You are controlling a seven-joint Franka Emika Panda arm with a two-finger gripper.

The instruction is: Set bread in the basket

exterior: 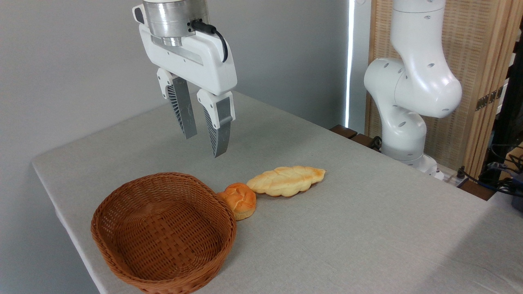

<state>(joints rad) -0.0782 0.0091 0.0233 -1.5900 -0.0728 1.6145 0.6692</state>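
While fingers [202, 145] hang parted, bread [286, 181] beside basket [122, 241]

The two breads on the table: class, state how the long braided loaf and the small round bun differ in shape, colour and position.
1. Shape: the long braided loaf is flat and leaf-shaped; the small round bun is compact and domed.
2. Colour: the loaf is pale golden; the bun is darker orange-brown.
3. Position: the bun sits against the basket rim; the loaf lies farther right, away from it.

Shared: both rest on the table, outside the basket.
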